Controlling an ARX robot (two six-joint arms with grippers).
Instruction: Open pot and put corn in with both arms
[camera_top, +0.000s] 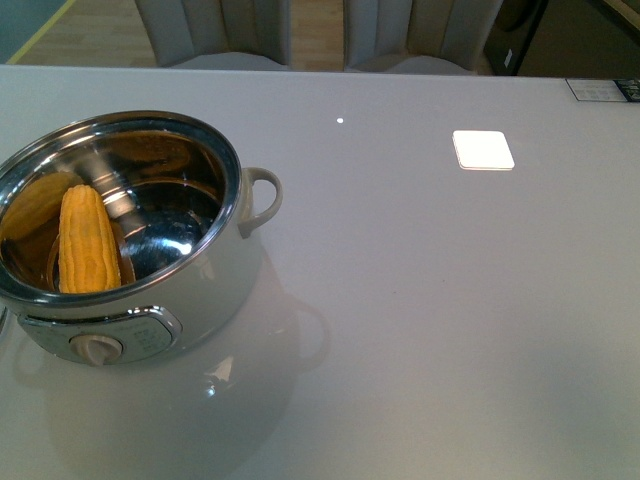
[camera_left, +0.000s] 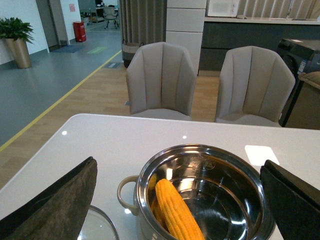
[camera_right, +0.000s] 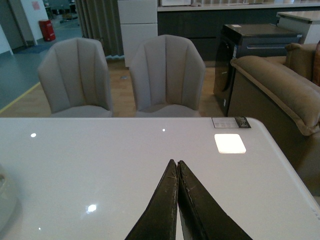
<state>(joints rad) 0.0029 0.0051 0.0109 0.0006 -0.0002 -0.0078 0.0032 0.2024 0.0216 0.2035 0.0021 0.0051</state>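
The pot (camera_top: 205, 290) stands open at the table's left, its steel bowl uncovered and its dial facing front. The yellow corn (camera_top: 87, 240) lies inside it, leaning against the near-left wall. Neither arm shows in the front view. In the left wrist view the pot (camera_left: 250, 175) sits below and between the spread black fingers (camera_left: 55, 200) of my left gripper (camera_left: 178, 161), which is open and holds nothing; the corn (camera_left: 177, 212) rests in the bowl. A glass lid (camera_left: 102, 225) lies on the table beside the pot. My right gripper (camera_right: 176, 162) is shut and empty over bare tabletop.
A white square (camera_top: 483, 149) of reflected light shows on the table at the back right, with a printed label (camera_top: 605, 90) near the far right corner. Two grey chairs (camera_left: 161, 80) stand behind the table's far edge. A brown sofa (camera_right: 280, 90) stands past the right edge.
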